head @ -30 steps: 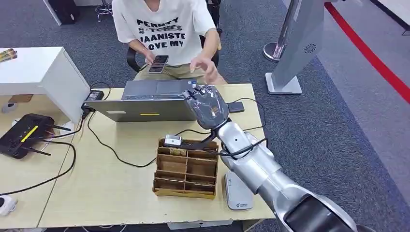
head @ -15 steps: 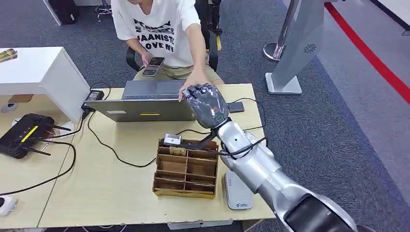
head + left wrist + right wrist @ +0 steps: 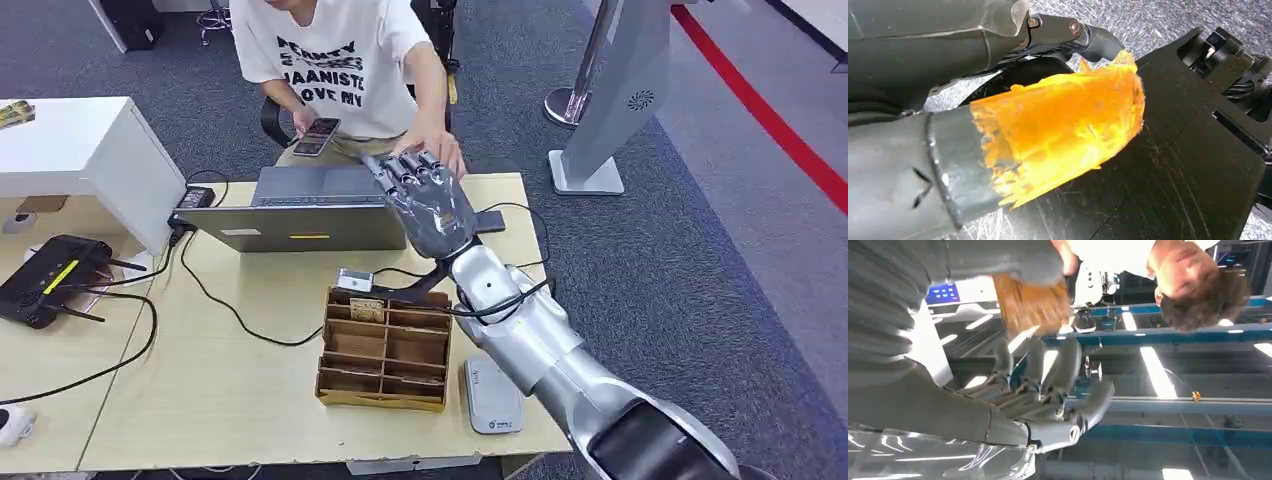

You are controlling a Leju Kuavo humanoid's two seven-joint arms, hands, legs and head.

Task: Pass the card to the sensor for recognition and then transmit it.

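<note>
**Handover at the far edge of the table**

The right hand point(image 3: 428, 200) is up over the laptop point(image 3: 300, 210), fingers stretched toward the seated person, whose hand point(image 3: 440, 152) meets its fingertips. In the right wrist view a blurred brown shape, probably the card point(image 3: 1032, 305), sits by the thumb, right where the person's hand reaches in. Whether the hand grips it I cannot tell.

The flat white unit point(image 3: 492, 395) at the near edge of the table point(image 3: 230, 390), likely the sensor, lies well behind. So this looks like the transmit step. Next it needs a steady arm and a clean release once the person has hold.
</note>
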